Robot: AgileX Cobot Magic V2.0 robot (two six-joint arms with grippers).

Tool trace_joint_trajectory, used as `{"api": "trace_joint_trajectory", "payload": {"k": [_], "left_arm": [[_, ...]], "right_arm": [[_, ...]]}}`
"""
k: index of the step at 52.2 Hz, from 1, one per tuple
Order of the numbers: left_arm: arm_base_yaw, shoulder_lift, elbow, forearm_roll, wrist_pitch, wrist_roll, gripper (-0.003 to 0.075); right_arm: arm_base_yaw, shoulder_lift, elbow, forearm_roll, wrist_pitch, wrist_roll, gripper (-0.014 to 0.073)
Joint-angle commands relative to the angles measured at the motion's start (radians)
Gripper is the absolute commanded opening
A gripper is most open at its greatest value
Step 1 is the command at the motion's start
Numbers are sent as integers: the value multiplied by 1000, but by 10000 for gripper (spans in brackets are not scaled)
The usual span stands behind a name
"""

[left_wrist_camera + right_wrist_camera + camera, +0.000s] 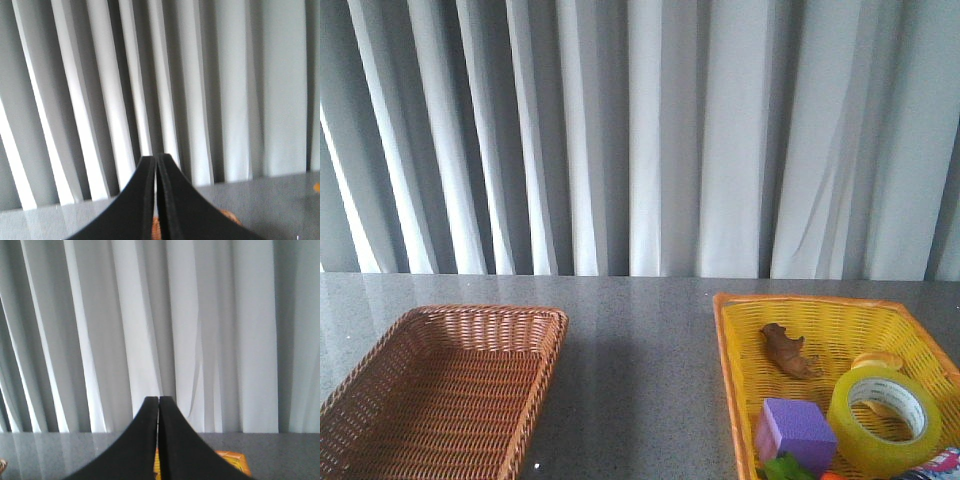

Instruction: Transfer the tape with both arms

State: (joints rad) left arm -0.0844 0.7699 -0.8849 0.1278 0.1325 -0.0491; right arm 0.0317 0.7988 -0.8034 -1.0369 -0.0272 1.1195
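The tape (883, 420), a wide translucent yellow roll with a white printed core, lies in the yellow basket (740, 340) at the front right, next to a purple cube (794, 432). Neither arm shows in the front view. My left gripper (156, 159) is shut and empty, pointing at the curtain with a bit of brown wicker behind its fingers. My right gripper (158, 400) is shut and empty, also facing the curtain, with the yellow basket's corner (232, 458) behind it. The tape is out of both wrist views.
An empty brown wicker basket (440, 390) sits at the front left. The yellow basket also holds a brown toy (788, 352), a pale croissant toy (877, 360) behind the tape and a green item (788, 468). A white pleated curtain (640, 130) backs the grey table (640, 350).
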Motion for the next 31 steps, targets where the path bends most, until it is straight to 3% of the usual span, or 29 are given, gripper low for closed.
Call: {"api": "trace_joint_trajectory", "payload": {"k": [1,10,20,31], "left_arm": [[-8,83,-69,-9,14,-2,-6],[-8,167,-100,-9,6,-24,-6],[-8,169,-99,-9,-4,-56,-6],[-8,168,-99,-9,-43,-69,-6]], "right_arm": [[18,56,-38,-83,-27,35,-8],[19,150,-38,-87,-17,79,-8],[19,190,-38,-180,-29,73,-8],[19,192,-38,-182,-30,83,-8]]}}
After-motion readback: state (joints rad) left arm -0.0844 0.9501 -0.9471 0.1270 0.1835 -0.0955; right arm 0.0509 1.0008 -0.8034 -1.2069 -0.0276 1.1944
